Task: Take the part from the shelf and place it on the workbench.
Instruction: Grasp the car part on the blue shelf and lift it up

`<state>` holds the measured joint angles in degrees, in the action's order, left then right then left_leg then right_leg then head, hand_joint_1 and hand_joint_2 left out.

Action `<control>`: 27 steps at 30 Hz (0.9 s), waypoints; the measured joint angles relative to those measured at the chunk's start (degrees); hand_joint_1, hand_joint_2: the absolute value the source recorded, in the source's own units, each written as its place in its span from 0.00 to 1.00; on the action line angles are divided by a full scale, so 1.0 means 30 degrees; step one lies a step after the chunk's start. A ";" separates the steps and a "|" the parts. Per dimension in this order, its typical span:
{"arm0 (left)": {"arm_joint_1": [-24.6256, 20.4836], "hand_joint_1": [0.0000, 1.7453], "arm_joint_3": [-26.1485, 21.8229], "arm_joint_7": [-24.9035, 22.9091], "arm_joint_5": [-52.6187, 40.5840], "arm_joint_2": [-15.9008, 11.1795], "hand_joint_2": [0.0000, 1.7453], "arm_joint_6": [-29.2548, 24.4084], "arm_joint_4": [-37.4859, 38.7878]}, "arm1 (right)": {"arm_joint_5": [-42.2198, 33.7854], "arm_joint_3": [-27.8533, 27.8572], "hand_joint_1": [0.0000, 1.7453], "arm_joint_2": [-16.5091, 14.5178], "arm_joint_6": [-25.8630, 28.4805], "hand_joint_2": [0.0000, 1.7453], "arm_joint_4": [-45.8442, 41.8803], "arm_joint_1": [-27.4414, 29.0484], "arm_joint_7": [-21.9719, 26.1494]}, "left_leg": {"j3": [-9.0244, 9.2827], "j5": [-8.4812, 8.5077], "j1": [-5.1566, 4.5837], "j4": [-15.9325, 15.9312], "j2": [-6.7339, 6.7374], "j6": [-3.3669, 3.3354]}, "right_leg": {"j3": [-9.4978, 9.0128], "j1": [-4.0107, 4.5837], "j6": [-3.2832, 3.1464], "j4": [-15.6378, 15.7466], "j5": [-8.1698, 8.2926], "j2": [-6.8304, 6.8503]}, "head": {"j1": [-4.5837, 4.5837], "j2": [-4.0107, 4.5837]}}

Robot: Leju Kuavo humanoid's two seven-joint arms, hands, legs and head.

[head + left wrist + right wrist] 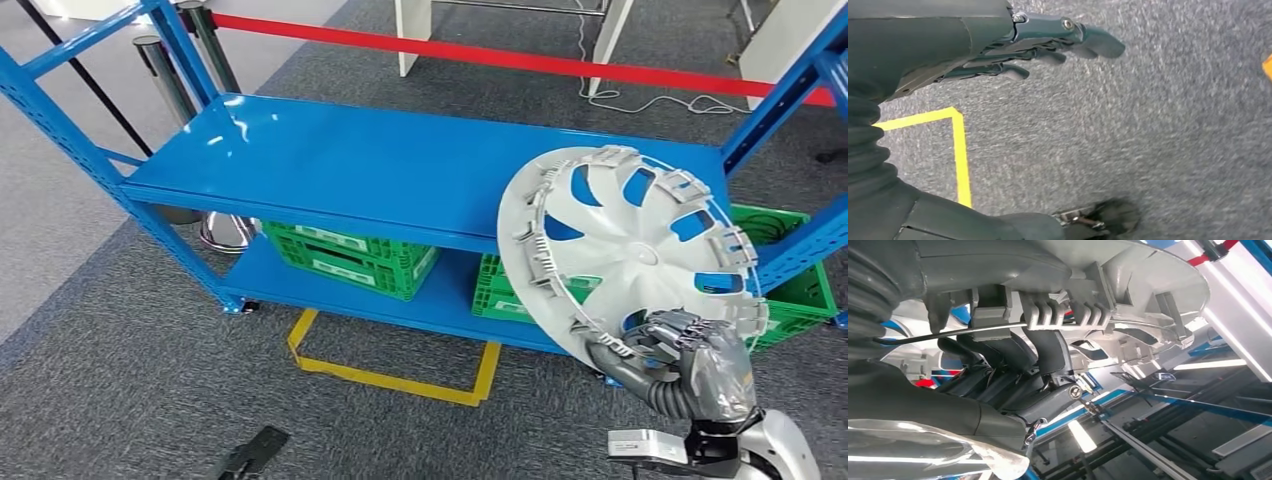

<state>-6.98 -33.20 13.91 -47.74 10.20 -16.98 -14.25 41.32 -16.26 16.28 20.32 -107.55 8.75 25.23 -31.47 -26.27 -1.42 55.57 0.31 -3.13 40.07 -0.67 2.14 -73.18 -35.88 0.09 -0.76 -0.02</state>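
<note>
The part is a silver-grey wheel cover (pixel 630 245) with spoke openings and clips around its rim. My right hand (pixel 690 365) grips it by the lower rim and holds it up, tilted, in front of the right end of the blue shelf (pixel 360 160). In the right wrist view the dark fingers (pixel 1048 355) curl around the wheel cover's clipped rim (pixel 1068 305). My left hand (pixel 1013 45) hangs over the grey carpet with its fingers extended and nothing in them.
Green crates (pixel 350 255) sit on the shelf's lower level, another (pixel 800 290) at the right. A yellow tape rectangle (pixel 390 380) marks the carpet before the shelf. A red barrier tape (pixel 500 55) and metal posts (pixel 165 75) stand behind.
</note>
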 joint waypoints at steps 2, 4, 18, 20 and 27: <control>-0.0004 0.00 0.0000 -0.0042 0.0000 0.0018 1.00 0.0035 0.0000 | -0.0078 0.0011 1.00 -0.0035 -0.0007 1.00 -0.0002 0.0082 0.0006 | -0.0635 0.0310 0.0078 0.0230 0.0040 0.0123 | -0.0733 -0.0074 0.0164 0.0070 0.0910 0.0009 | -0.0002 0.0000; -0.0017 0.00 0.0000 -0.0118 0.0000 0.0018 1.00 0.0097 0.0000 | -0.0160 0.0040 1.00 -0.0066 -0.0011 1.00 -0.0016 0.0102 0.0006 | -0.1272 0.0527 0.0136 0.0632 0.0050 0.0314 | -0.2572 -0.0188 0.0372 0.2337 0.1606 0.0033 | -0.0017 0.0000; 0.0258 0.00 0.0000 -0.0563 -0.0240 0.0200 1.00 -0.0251 0.0007 | 0.0180 0.0403 1.00 -0.0259 -0.0162 1.00 -0.0089 0.0645 -0.0270 | -0.1610 -0.1859 0.0457 0.4786 0.0074 0.1317 | -0.3025 -0.0124 -0.0785 0.5048 0.1995 0.0978 | 0.0171 -0.0002; 0.0238 0.00 0.0000 -0.0565 -0.0255 0.0211 1.00 -0.0266 0.0007 | 0.0180 0.0441 1.00 -0.0262 -0.0164 1.00 -0.0089 0.0698 -0.0280 | -0.0016 -0.1126 0.0303 0.2101 0.0726 0.1083 | -0.2964 -0.0077 -0.0681 0.5018 0.2057 0.1325 | 0.0166 -0.0004; 0.0271 0.00 -0.0005 -0.0557 -0.0257 0.0298 1.00 -0.0348 0.0007 | 0.0188 0.0506 1.00 -0.0270 -0.0195 1.00 -0.0086 0.0753 -0.0302 | 0.0266 -0.0509 0.0238 0.0256 0.0192 0.0323 | -0.2101 -0.0130 -0.0126 0.3597 0.1081 0.0938 | 0.0103 -0.0004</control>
<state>-6.17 -33.22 12.24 -48.51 11.10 -18.03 -14.23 41.88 -14.74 15.47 19.73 -107.81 11.01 24.32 -30.67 -27.80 -0.71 56.33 0.88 -2.16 33.76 -1.06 1.76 -62.39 -32.63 2.90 -0.45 -0.03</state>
